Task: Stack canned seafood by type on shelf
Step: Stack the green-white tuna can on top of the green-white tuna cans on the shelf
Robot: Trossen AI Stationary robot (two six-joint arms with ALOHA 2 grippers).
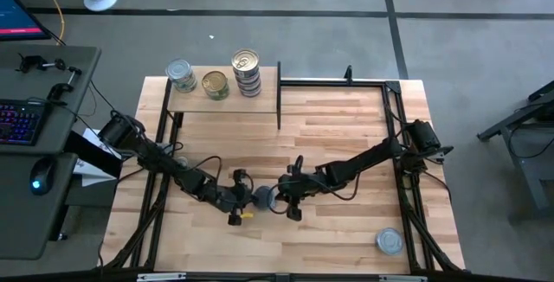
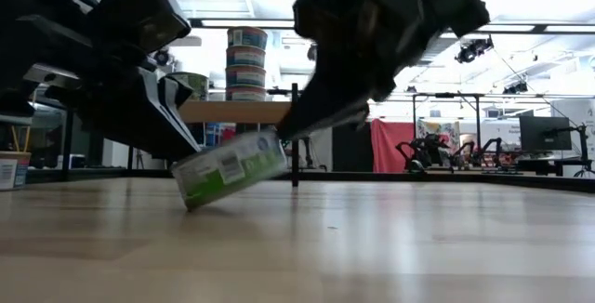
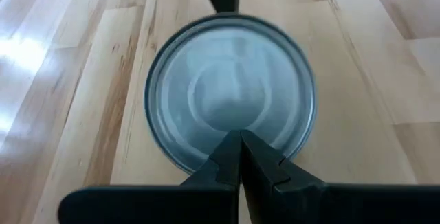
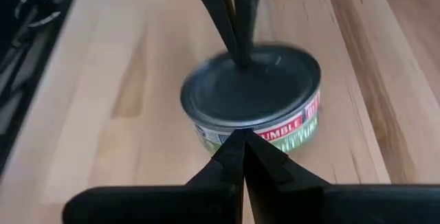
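A short tin (image 1: 262, 197) with a silver top and a green-and-white label lies at the table's middle, between my two shut grippers. It is tipped (image 2: 231, 166): its left bottom edge rests on the table and its right side is raised. My left gripper (image 1: 249, 197) meets it from the left, my right gripper (image 1: 275, 200) from the right. The shelf (image 1: 260, 105) stands at the far left. It carries a silver-topped tin (image 1: 180, 74), a gold-topped tin (image 1: 215, 85) and a stack of tins (image 1: 247, 73). My left gripper (image 3: 240, 138) rests its shut fingertips on the tin's top (image 3: 230, 124), just inside the left rim. The fingers slant down from the table's left. My right gripper (image 4: 242, 136) has its shut fingertips against the tin's side wall (image 4: 258, 129), just under the top rim on the right. The fingers slant down from the table's right. That side of the tin is raised off the table.
Another silver-topped tin (image 1: 389, 241) stands alone near the table's near right corner. A black frame (image 1: 346, 80) runs along the far edge, right of the shelf. Bare tabletop lies between the shelf and the grippers.
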